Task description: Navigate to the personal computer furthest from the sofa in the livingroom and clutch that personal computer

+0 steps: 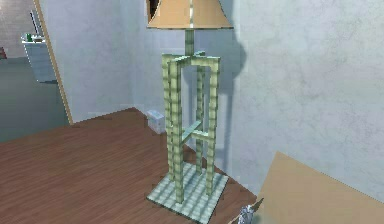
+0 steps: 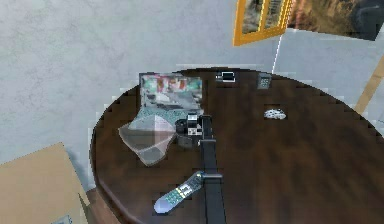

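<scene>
A dark square-sided arm (image 2: 211, 185) ends in white black-marked squares (image 2: 204, 122) and a dark-bodied gripper (image 2: 186, 128).

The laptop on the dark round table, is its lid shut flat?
No, the laptop on the table stands open, its screen upright and showing a picture.
</scene>
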Tool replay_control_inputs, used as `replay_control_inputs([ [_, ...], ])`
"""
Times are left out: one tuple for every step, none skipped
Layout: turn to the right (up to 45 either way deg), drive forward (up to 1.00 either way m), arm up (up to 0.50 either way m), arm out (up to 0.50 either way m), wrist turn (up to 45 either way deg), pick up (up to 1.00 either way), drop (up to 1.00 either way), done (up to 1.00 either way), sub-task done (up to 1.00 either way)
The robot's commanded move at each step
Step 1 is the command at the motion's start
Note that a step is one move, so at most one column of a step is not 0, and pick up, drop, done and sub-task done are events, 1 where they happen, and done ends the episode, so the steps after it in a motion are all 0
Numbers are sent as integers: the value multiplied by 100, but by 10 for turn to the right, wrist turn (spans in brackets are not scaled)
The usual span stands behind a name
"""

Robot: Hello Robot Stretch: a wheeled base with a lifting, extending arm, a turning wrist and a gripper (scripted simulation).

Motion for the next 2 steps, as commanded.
replay_control_inputs([
  [0,0,10,0,0,0,0,0,0],
  [0,0,0,0,0,0,0,100,0],
])
